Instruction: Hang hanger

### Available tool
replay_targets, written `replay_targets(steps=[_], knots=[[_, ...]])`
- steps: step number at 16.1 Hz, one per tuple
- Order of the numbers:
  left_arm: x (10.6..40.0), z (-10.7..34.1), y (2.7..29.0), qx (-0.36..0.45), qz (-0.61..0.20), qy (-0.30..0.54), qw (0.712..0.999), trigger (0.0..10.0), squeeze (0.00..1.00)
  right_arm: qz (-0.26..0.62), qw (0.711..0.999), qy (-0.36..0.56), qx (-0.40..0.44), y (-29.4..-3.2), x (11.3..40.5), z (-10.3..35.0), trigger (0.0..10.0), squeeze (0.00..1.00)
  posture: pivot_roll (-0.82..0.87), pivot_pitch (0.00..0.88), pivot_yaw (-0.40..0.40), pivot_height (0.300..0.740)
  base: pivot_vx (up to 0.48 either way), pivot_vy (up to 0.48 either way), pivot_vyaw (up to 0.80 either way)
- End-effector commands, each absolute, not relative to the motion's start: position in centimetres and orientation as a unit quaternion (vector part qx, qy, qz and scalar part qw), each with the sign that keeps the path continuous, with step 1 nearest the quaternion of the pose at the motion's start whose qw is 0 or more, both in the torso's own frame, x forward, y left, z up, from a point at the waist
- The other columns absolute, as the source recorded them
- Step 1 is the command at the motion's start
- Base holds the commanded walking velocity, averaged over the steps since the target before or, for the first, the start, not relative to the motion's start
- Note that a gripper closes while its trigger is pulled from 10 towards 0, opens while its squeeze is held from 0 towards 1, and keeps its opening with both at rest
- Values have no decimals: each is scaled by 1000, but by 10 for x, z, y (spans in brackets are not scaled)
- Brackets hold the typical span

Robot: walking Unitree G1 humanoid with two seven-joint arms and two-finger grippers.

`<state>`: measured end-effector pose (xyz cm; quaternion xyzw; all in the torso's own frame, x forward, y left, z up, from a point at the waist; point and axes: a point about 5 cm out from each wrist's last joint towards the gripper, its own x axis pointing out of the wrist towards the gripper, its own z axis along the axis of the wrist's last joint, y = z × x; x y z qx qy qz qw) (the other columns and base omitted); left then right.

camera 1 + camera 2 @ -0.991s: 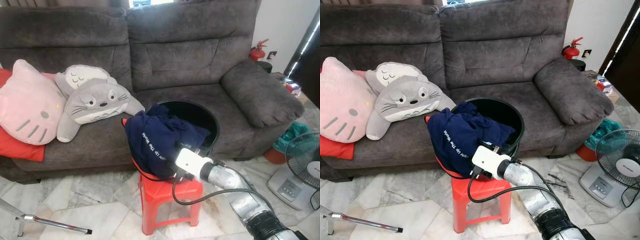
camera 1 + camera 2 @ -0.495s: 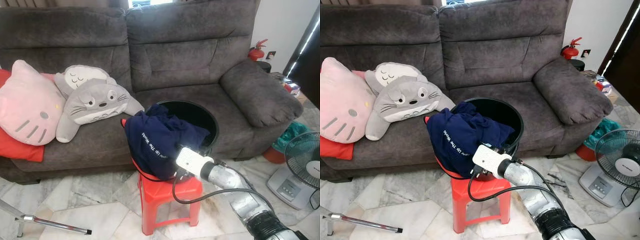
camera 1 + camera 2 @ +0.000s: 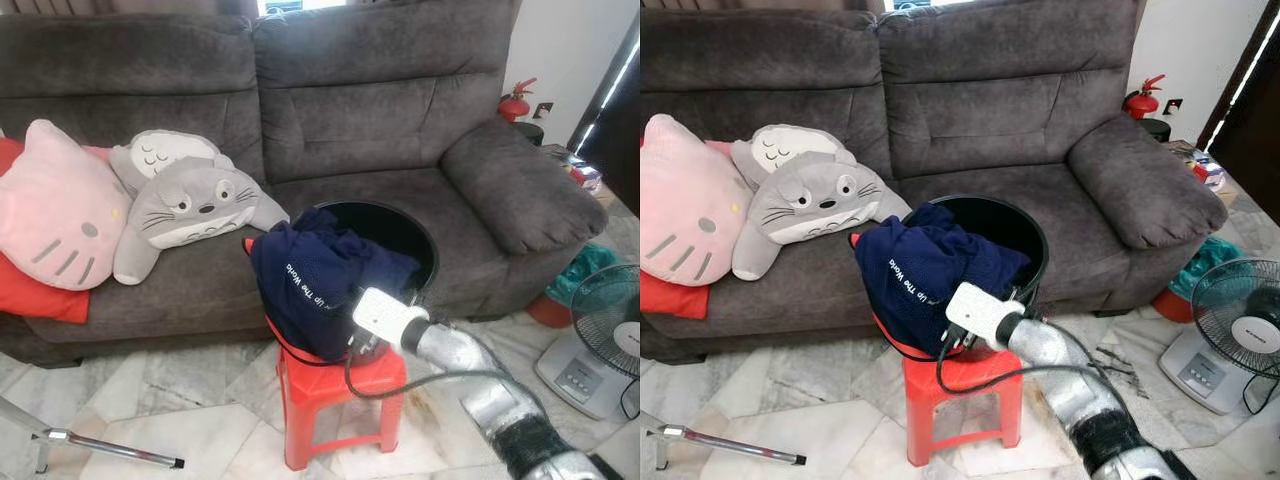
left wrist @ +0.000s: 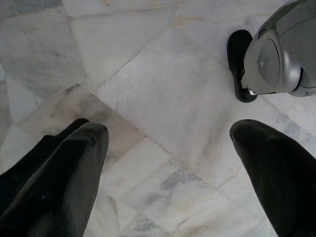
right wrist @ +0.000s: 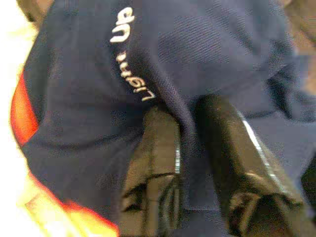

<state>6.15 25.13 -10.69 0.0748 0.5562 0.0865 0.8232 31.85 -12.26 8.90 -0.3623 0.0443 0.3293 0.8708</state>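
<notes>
I see the navy shirt (image 3: 320, 285) draped over the black bucket's (image 3: 405, 228) nine o'clock rim on the red stool (image 3: 335, 395), long axis hanging downward, my right gripper (image 5: 185, 143) with jaws narrow, pinching a shirt fold, left gripper (image 4: 168, 143) jaws wide above marble floor (image 4: 163, 89).

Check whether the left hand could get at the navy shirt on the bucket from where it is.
Probably not yet. The left hand hangs open over bare marble floor, while the navy shirt lies over the black bucket, with the right hand pinching it.
</notes>
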Motion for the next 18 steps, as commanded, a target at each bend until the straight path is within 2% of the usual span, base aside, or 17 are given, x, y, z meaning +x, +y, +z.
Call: replay_targets(steps=[1,7,18], knots=[[63,-107,251,75,87,557,823,10000,0,309,879,23,-363,-127,328,103,0,0,-150,0,30,740,0,0,0],[71,-108,245,75,85,554,825,10000,0,281,891,-36,-356,-123,348,136,0,0,-151,0,31,740,0,0,0],[72,-107,246,76,88,554,825,10000,0,215,897,-74,-380,-134,381,170,0,0,-146,0,37,740,0,0,0]])
